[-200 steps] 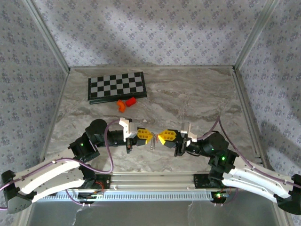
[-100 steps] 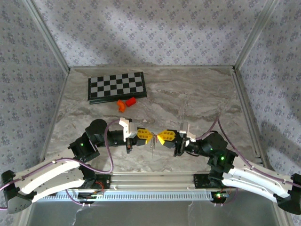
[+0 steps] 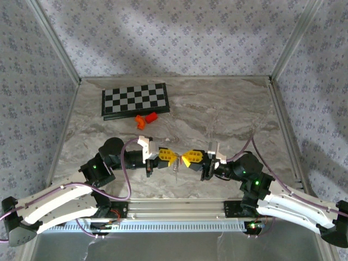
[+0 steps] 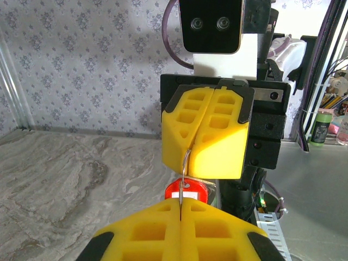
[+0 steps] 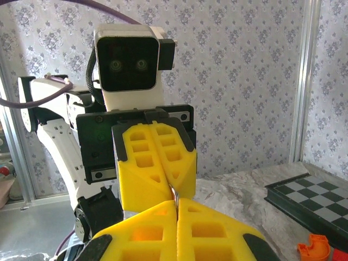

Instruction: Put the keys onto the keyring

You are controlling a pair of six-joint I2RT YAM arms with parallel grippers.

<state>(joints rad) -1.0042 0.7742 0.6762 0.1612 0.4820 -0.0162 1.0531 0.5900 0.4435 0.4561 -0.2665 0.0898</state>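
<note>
Keyring (image 4: 187, 191) — red tag, thin silver wire.

**Tally of Things**

Two arms (image 3: 65, 202) (image 3: 296, 206) are counted, one ending in a left gripper (image 3: 174, 158) and one in a right gripper (image 3: 184, 159). One chessboard (image 3: 135, 99), two orange blocks (image 3: 141, 121) (image 3: 151, 116) and one keyring (image 4: 188, 191) are seen.

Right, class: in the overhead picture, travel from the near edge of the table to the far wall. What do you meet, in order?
metal rail → left gripper and right gripper, tip to tip at the same depth → orange blocks → chessboard → wallpapered back wall
</note>
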